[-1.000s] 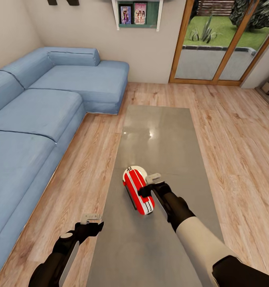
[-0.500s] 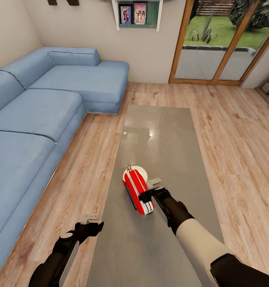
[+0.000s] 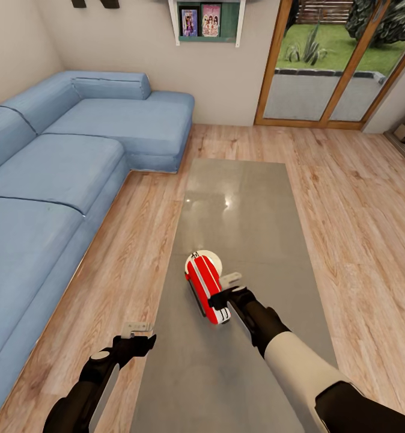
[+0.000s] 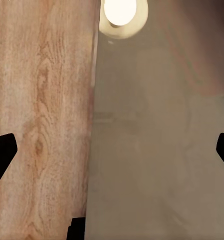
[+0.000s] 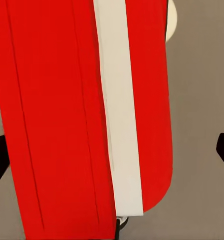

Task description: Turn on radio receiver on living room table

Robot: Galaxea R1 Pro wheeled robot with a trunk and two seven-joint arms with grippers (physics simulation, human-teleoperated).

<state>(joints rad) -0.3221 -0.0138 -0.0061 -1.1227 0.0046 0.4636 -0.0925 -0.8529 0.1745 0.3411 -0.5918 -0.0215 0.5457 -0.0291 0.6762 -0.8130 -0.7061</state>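
In the living room, the robot's left gripper [image 3: 137, 329] hangs at the near left edge of the desk [image 3: 268, 198], over the seam between the glossy top and the wood floor [image 3: 359, 204]; its fingers stand wide apart and hold nothing. Just beyond, toward the middle of the desk, the right gripper [image 3: 223, 287] was already over the radio receiver and has shifted only slightly over the last second toward its near end, its dark fingers now touching or all but touching the red shell. In the right wrist view the receiver [image 5: 82, 115] spans the space between two spread fingertips, so this gripper too is open and grips nothing. The receiver lies on the near half of the desk, red with white trim, a white-ringed dial at its far end. The slight shift suggests the switch-on press is under way; no picture shows whether the set has come on. Farther off stand a blue sofa [image 3: 64, 162] at left, a wall shelf [image 3: 207, 23] with two picture cards, and glazed garden doors [image 3: 334, 66]. No brand or lettering on the receiver can be read; the dark shapes on the far wall are cut off.
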